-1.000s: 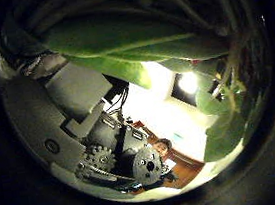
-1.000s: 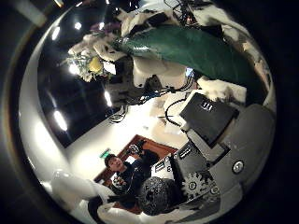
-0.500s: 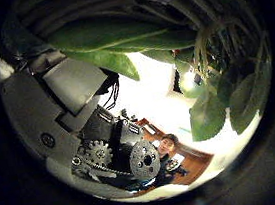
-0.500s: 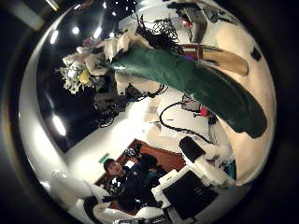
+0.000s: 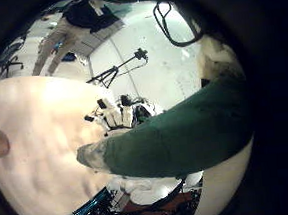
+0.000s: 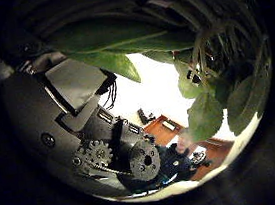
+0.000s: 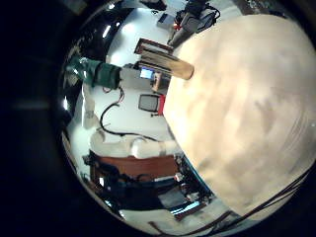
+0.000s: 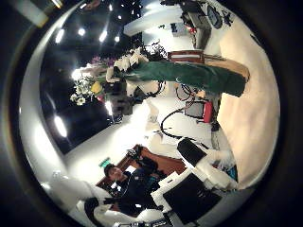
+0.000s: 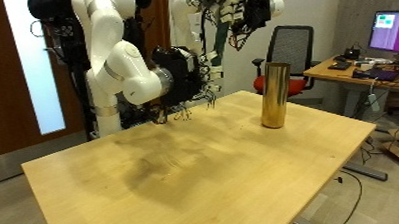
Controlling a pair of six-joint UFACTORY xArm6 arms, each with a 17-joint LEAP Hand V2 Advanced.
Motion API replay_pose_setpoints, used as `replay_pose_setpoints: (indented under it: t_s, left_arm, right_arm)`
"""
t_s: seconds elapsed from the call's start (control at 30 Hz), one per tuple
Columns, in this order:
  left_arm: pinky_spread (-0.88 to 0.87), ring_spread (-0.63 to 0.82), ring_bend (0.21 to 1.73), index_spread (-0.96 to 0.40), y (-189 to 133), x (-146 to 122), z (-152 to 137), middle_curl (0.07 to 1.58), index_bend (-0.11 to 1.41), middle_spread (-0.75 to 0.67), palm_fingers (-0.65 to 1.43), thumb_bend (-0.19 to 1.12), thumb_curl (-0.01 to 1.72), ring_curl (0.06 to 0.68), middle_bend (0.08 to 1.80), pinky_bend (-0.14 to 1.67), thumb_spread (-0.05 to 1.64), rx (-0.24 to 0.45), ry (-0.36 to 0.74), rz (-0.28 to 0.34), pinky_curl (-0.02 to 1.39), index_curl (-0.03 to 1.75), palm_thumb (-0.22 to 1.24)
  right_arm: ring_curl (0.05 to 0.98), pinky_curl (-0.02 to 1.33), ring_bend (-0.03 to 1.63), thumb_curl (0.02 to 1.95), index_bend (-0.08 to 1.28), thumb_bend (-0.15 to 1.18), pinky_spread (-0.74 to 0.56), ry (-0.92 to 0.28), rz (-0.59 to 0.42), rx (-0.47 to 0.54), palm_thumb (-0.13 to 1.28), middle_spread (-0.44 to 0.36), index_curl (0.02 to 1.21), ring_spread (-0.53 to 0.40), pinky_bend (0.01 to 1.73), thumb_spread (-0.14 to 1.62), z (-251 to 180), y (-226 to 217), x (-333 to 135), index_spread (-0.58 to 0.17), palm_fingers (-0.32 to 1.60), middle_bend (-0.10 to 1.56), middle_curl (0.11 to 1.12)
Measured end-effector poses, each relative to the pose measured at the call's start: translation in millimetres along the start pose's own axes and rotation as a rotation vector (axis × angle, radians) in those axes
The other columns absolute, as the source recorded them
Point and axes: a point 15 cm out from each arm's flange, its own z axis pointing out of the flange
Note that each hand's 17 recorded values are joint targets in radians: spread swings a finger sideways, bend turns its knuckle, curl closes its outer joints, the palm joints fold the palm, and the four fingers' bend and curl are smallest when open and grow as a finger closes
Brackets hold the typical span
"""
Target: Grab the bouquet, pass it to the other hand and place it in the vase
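In the outside view the bouquet (image 9: 226, 25) hangs high behind the table in my left hand (image 9: 254, 8), whose fingers are curled round it. Its leaves (image 6: 120, 44) fill the left thumb side palm view beside that hand's fingers (image 6: 97, 138). Its dark green wrap (image 5: 176, 135) lies close across the left little finger side palm view. The gold vase (image 9: 273, 95) stands upright on the wooden table (image 9: 184, 172). My right hand (image 9: 188, 77) is lower and nearer, away from the bouquet, open and holding nothing. The right thumb side palm view shows the bouquet (image 8: 185, 76) at a distance. The right little finger side palm view shows the vase (image 7: 166, 67).
An office chair (image 9: 293, 45) and a desk with a monitor (image 9: 389, 39) stand behind the table. A brown door (image 9: 15, 76) is behind the arms. The table top (image 7: 247, 118) fills much of the right little finger side palm view.
The bouquet has shrunk in the right thumb side palm view: my right hand has let go and drawn away. The leaves stay close to my left palm.
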Motion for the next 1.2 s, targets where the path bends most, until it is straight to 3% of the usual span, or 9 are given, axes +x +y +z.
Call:
replay_pose_setpoints:
  t_s: [0.43, 0.67, 0.87, 1.2]
  left_arm:
    - [-0.54, -0.41, 1.46, -0.74, 14.3, 89.0, -90.8, 1.08, 0.37, -0.55, 1.05, -0.02, 0.89, 0.585, 1.04, 1.20, 0.25, 0.229, -0.205, 0.163, 0.74, 1.41, 1.11]
    - [-0.55, -0.41, 1.45, -0.72, 34.9, 108.2, -138.3, 1.08, 0.34, -0.56, 1.06, -0.02, 0.90, 0.585, 1.03, 1.18, 0.24, 0.351, -0.264, 0.188, 0.75, 1.44, 1.10]
    - [-0.56, -0.41, 1.45, -0.71, 42.3, 98.2, -165.9, 1.08, 0.33, -0.57, 1.07, -0.02, 0.90, 0.586, 1.02, 1.16, 0.23, 0.409, -0.276, 0.182, 0.76, 1.46, 1.10]
    - [-0.57, -0.42, 1.44, -0.68, 41.2, 61.5, -186.2, 1.08, 0.32, -0.57, 1.07, -0.02, 0.91, 0.586, 1.01, 1.14, 0.23, 0.418, -0.275, 0.149, 0.78, 1.48, 1.10]
  right_arm:
    - [0.252, 0.35, 0.30, 0.40, 0.13, -0.03, 0.35, -0.006, 0.017, 0.035, 0.73, 0.066, 0.16, 0.175, 0.42, 0.91, -12.1, 7.0, 7.0, -0.454, -0.11, 0.16, 0.21]
    - [0.254, 0.34, 0.29, 0.39, 0.14, -0.03, 0.35, -0.003, 0.017, 0.052, 0.73, 0.058, 0.17, 0.170, 0.41, 0.91, -19.2, 9.4, 8.3, -0.447, -0.09, 0.16, 0.20]
    - [0.257, 0.33, 0.28, 0.39, 0.14, -0.03, 0.34, -0.005, 0.013, 0.068, 0.73, 0.049, 0.18, 0.159, 0.41, 0.92, -25.0, 13.0, 10.4, -0.442, -0.09, 0.16, 0.21]
    - [0.261, 0.33, 0.27, 0.39, 0.15, -0.03, 0.34, -0.009, 0.014, 0.086, 0.74, 0.040, 0.21, 0.156, 0.39, 0.92, -30.2, 18.3, 13.8, -0.429, -0.07, 0.16, 0.22]
